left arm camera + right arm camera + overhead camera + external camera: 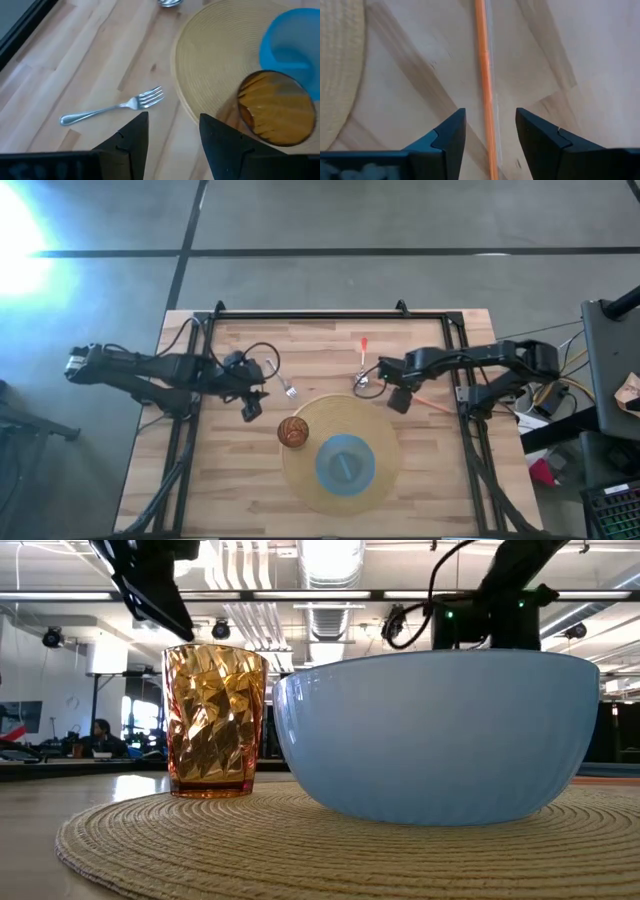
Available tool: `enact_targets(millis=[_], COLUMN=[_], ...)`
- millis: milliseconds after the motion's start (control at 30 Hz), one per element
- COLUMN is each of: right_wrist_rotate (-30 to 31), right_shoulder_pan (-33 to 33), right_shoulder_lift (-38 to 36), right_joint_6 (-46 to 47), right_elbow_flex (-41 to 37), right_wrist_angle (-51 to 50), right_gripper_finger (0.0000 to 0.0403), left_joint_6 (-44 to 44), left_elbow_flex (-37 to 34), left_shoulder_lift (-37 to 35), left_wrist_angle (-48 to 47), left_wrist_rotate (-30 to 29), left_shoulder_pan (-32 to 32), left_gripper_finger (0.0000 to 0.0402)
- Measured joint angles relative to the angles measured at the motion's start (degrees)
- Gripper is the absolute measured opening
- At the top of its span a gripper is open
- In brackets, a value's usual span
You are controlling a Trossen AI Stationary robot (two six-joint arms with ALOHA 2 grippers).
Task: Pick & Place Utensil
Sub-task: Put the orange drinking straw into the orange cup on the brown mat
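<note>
Hanging low over the right side of the table (330, 340), the right gripper (488, 131) has its fingers spread, with a thin orange utensil (484, 85) lying on the wood and running straight between them, not gripped as far as I can see. Across the table the left gripper (172, 137) hangs with its fingers apart and empty, a metal fork (112, 106) lying on the boards just ahead of it, beside the woven placemat (210, 65) that carries the amber cup (277, 112) and blue bowl (290, 45). My worry is the orange utensil: it is so slim and flat to the surface that closing fingers could roll it aside or pinch only its edge, and a skewed grip might let it swing and slip. On the left, a careless reach for the fork could nudge the cup. What sort of utensil the orange one is I can't say; its ends are cut off in the close view. A shiny metal object (362, 381) near the right gripper is also too small to name.
</note>
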Motion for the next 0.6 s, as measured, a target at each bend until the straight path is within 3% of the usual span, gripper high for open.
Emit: enact_targets(millis=[600], right_wrist_rotate=[0.39], right_shoulder_pan=[0.01], right_shoulder_lift=[7.84], right_joint_6=[-1.39], right_elbow_flex=[-0.09], right_wrist_angle=[1.54], right_gripper_finger=[0.0130], left_joint_6=[-0.97], left_elbow_flex=[-0.09], left_shoulder_lift=[0.00], left_wrist_angle=[0.47], left_wrist_rotate=[-0.89], left_shoulder_pan=[-1.21], left_gripper_finger=[0.0168])
